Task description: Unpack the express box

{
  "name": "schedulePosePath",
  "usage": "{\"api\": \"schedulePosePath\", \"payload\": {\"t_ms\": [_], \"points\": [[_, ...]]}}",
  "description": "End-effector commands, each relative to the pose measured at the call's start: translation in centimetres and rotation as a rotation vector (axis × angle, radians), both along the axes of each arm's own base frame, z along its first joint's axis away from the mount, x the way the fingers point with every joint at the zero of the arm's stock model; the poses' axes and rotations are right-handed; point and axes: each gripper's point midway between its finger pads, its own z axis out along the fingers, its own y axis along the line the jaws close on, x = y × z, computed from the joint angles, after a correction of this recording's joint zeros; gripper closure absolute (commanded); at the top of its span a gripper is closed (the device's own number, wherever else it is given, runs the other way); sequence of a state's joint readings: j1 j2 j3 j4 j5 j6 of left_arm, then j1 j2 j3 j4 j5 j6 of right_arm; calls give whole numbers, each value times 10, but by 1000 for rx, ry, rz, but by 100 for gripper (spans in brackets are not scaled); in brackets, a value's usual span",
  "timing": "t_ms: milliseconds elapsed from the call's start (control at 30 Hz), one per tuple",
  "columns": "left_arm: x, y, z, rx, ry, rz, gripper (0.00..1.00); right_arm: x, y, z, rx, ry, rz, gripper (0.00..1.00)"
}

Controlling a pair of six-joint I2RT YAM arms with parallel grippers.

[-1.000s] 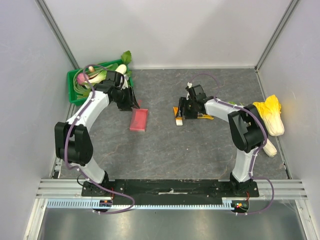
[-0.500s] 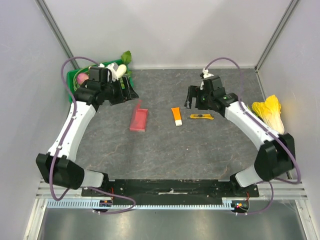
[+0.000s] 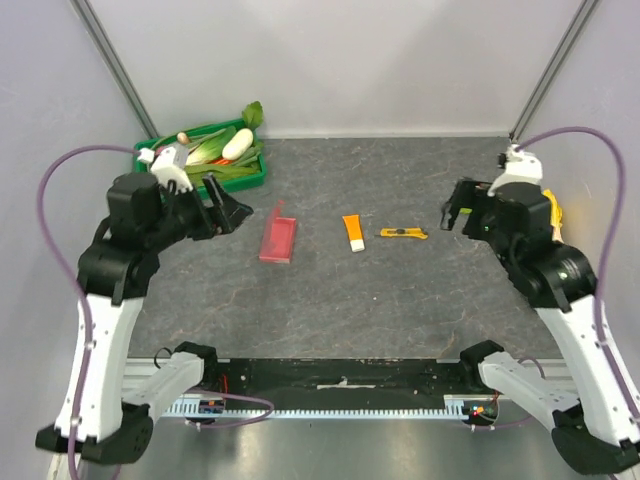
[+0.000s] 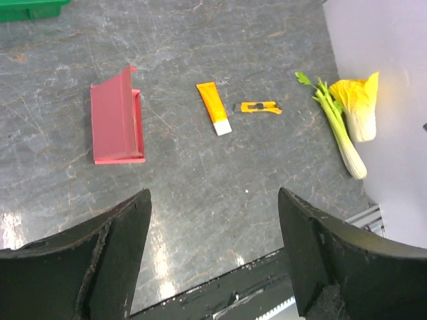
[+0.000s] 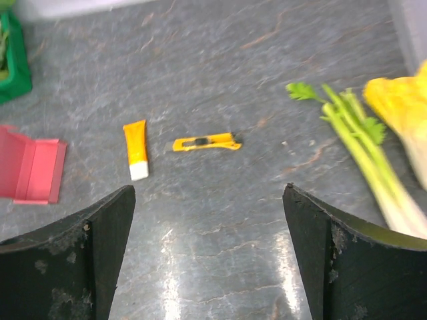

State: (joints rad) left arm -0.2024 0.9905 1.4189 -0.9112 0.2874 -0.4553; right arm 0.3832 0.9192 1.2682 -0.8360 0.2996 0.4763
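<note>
The pink-red express box (image 3: 278, 238) lies on the dark table left of centre with its lid flap standing open; it also shows in the left wrist view (image 4: 117, 118) and the right wrist view (image 5: 32, 172). An orange tube with a white cap (image 3: 353, 232) lies right of it, apart from the box. My left gripper (image 3: 230, 212) is open and empty, raised to the left of the box. My right gripper (image 3: 458, 208) is open and empty, raised at the right, away from the tube.
A yellow utility knife (image 3: 403, 233) lies right of the tube. A green crate (image 3: 148, 160) with vegetables stands at the back left. A yellow cabbage (image 4: 359, 105) and a celery stalk (image 4: 337, 128) lie by the right wall.
Both arms have lifted and pulled back from the table's middle, the left one away from the box, the right one away from the tube. The tube and knife lie uncovered.
</note>
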Motion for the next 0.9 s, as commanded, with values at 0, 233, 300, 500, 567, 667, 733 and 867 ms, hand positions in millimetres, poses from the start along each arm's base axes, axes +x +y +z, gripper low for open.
{"api": "schedulePosePath", "payload": {"t_ms": [0, 233, 300, 500, 567, 667, 733, 867], "points": [[-44, 13, 8, 3, -36, 16, 18, -33, -44, 32, -55, -64, -153, 2], [-94, 30, 25, 36, -125, 33, 17, -69, -68, 74, 17, -219, -218, 2], [-103, 33, 30, 38, -151, 32, 17, -73, -69, 80, 29, -239, -219, 2], [-122, 49, 44, 73, -205, 88, 16, -84, -71, 102, 74, -301, -214, 2], [-127, 52, 50, 76, -231, 99, 15, -87, -72, 110, 83, -317, -210, 2], [-130, 52, 52, 74, -242, 94, 14, -88, -72, 113, 87, -320, -207, 2], [-131, 52, 51, 72, -242, 92, 14, -87, -70, 110, 86, -308, -204, 2], [-131, 51, 51, 72, -247, 90, 14, -86, -69, 103, 83, -292, -200, 2]]}}
